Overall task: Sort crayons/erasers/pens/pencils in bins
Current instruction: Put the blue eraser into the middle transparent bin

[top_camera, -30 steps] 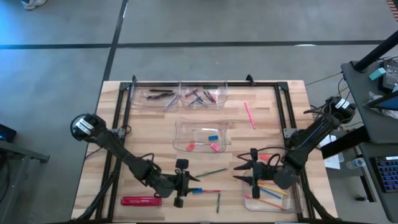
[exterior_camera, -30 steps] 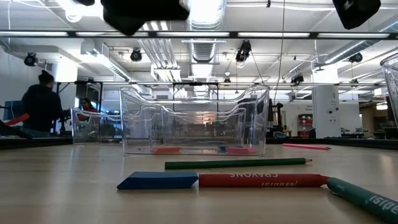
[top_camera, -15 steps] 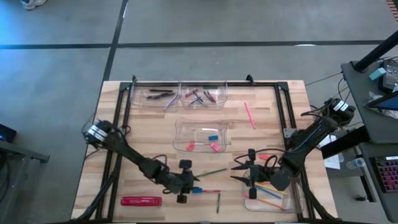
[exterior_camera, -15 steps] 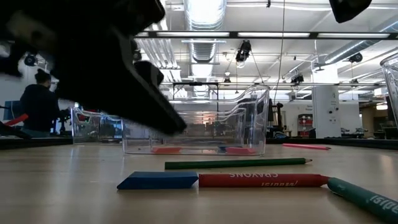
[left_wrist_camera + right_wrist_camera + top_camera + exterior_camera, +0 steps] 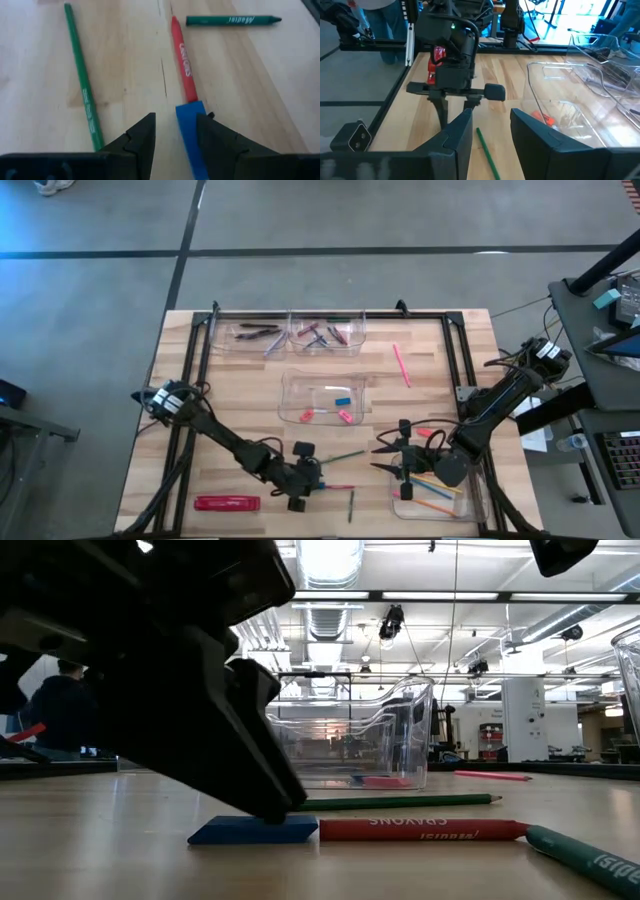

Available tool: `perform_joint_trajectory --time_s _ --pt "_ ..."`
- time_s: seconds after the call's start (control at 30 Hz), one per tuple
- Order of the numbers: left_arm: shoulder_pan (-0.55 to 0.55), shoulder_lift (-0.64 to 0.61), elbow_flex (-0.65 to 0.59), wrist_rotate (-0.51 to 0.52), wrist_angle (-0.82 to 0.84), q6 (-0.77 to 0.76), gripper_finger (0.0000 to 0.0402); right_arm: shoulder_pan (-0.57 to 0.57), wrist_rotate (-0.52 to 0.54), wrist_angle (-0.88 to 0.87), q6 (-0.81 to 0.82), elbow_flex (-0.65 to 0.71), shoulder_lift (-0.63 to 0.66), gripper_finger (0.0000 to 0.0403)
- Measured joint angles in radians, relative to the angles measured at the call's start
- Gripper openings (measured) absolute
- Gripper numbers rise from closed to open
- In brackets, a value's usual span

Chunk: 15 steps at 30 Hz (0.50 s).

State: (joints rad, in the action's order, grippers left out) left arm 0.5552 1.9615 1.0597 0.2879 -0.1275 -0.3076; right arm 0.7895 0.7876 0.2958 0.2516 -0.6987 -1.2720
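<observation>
One small block to deal with here: the blue eraser (image 5: 187,130), flat on the bench (image 5: 240,380), a little way from the eraser bin (image 5: 288,402) on the front side. Touches the red crayon (image 5: 184,65) end to end, the crayon being the one farther from the left arm.

Left end effector (image 5: 174,122): down at the bench, about half open, gripping nothing yet. Straddles the eraser unevenly, with the block hard against one finger (image 5: 215,145) and a clear gap to the other. From bench height, shows a fingertip resting on the eraser's upper edge.

Step in hand, judging by this: grasping the eraser for the bin.

- Centre first. Shift sideways so the gap is even on both sides; otherwise likely to push the block askew on closing.
- Keep the tips low, right down at the wood, since the eraser is thin.
- Close gently and squarely across the narrow width; stay clear of the crayon so as not to drag it along.
- Lift straight up before heading for the eraser bin, where a blue piece and two pink ones already lie.

Right end effector (image 5: 383,461): waits beside the eraser bin's near right corner, jaws apart, empty, well clear of the grasp.
</observation>
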Motion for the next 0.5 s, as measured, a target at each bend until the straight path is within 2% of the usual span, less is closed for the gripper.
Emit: perform_joint_trajectory --time_s 0.5 --pt "0.062 -0.001 -0.017 -0.027 0.012 -0.106 0.0125 0.0 0.0 0.0 0.011 0.0 0.0 0.0123"
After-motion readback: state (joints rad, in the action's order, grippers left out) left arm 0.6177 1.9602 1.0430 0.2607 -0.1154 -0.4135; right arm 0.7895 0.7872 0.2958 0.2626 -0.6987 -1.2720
